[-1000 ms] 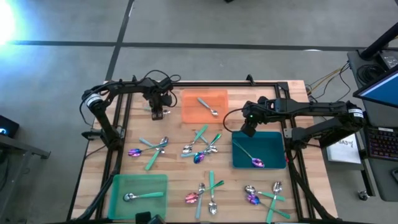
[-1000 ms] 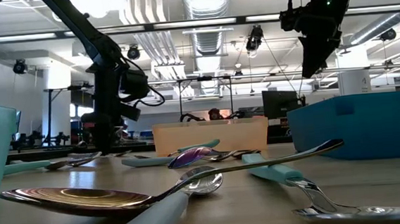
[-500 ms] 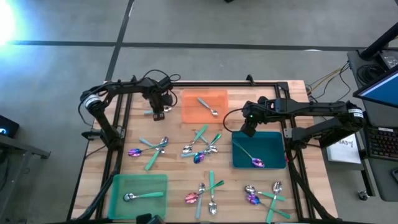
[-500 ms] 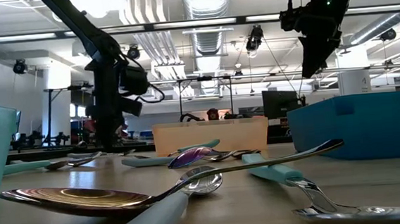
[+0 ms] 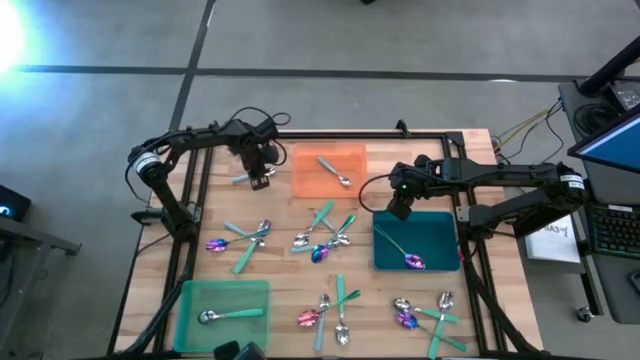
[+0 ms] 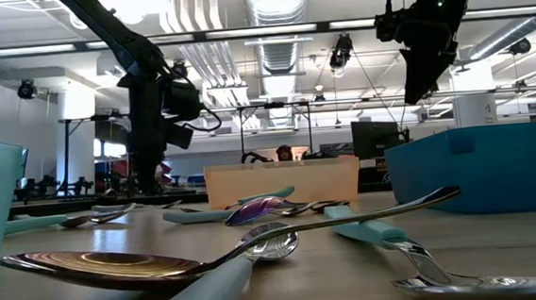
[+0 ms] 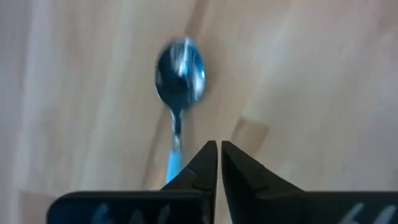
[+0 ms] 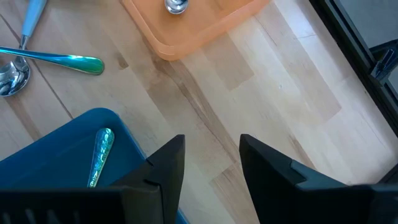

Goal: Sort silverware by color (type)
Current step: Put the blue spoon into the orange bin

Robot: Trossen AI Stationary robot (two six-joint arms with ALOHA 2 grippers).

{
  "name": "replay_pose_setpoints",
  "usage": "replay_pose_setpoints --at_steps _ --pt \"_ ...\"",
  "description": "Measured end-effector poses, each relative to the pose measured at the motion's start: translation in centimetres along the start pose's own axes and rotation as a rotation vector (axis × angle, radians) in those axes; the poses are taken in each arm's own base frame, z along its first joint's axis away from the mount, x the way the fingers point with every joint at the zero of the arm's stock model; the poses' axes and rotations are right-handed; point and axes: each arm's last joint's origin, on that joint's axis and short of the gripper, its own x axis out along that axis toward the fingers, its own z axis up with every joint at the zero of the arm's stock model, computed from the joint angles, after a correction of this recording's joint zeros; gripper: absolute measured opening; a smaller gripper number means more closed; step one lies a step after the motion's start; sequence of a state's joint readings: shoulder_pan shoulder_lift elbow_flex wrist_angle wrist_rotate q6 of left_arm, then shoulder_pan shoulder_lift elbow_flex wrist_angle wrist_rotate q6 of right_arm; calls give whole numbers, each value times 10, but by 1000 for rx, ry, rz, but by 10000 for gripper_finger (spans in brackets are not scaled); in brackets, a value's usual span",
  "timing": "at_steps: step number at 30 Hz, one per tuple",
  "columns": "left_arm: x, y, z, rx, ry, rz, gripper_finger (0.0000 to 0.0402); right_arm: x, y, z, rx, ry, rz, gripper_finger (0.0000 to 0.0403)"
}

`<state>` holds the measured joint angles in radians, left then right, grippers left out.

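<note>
My left gripper (image 5: 259,180) is shut and points down at the far left of the table, left of the orange tray (image 5: 305,182). Under it lies a teal-handled spoon (image 7: 180,70) flat on the wood, its handle (image 5: 240,181) sticking out toward the table's left. My right gripper (image 5: 399,209) hangs open above the far-left corner of the blue tray (image 5: 440,235), with nothing between its fingers (image 8: 211,149). More silverware lies in loose heaps at mid-table (image 5: 325,238), mid-left (image 5: 240,242) and along the near edge (image 5: 330,310). My left gripper has nothing visible between its shut fingertips (image 7: 219,152). The spoon's teal handle (image 7: 173,163) runs behind the side of one finger. Whether that finger touches it, I cannot tell.
The orange tray holds a silver spoon (image 5: 335,172). The blue tray holds an iridescent spoon (image 5: 405,252). A green tray (image 5: 240,295) at the near left holds a teal-handled spoon (image 5: 230,315). Another heap (image 5: 425,312) lies at the near right. A black frame borders the table.
My left gripper has turned about its own axis above the teal-handled spoon while staying at the same spot on the table.
</note>
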<state>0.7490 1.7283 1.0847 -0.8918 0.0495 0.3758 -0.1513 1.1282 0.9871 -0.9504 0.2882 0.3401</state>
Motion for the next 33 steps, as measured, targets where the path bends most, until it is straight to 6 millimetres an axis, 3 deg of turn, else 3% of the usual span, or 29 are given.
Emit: replay_pose_setpoints --at_steps 5,11,18,24,30,33 --pt "4 6 -12 -57 97 74 57 0 0 0 0 -1 1 146" --pt "10 12 -12 -127 113 112 112 0 0 0 1 -2 1 146" --pt "30 16 -11 -160 191 92 137 0 0 1 2 -6 2 146" --pt "32 18 -9 -178 214 96 122 0 0 1 2 -8 3 146" --pt "31 17 -9 -203 206 84 28 0 1 1 3 -13 5 146" --pt "31 17 -9 -234 202 90 20 0 1 1 3 -13 5 146"
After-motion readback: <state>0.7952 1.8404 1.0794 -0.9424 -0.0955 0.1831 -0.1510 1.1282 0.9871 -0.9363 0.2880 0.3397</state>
